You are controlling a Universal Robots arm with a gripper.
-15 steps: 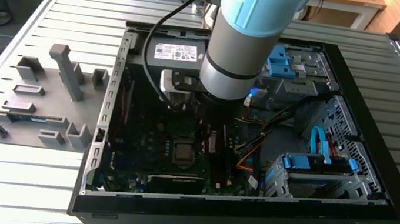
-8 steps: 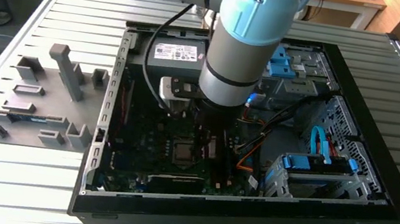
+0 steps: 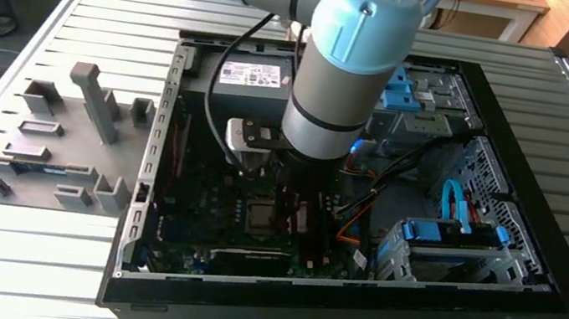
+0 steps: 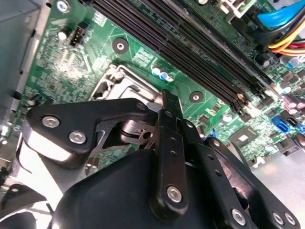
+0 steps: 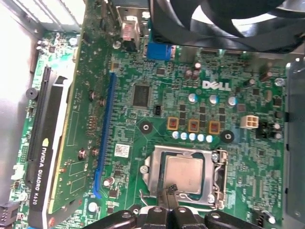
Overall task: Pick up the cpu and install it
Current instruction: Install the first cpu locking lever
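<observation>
black gripper [image 4: 167, 102] linkage nearest the lens in the second wrist view, fingers drawn together, tips just over the socket edge. arm [image 3: 337, 74] upright, reaching down into open computer case [image 3: 538, 274] on slatted worktop [image 3: 61, 219]. cpu [image 5: 185, 173]: dull silver square, seated flat in motherboard [image 5: 157, 71] socket, nothing gripped.

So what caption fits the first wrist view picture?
Gripper poised at the edge of the cpu, which lies in the green motherboard's socket.

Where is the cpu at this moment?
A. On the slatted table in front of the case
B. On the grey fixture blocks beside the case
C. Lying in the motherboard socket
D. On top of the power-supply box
C: in the first wrist view the cpu lies flat within the socket frame, with the gripper at its edge.
</observation>
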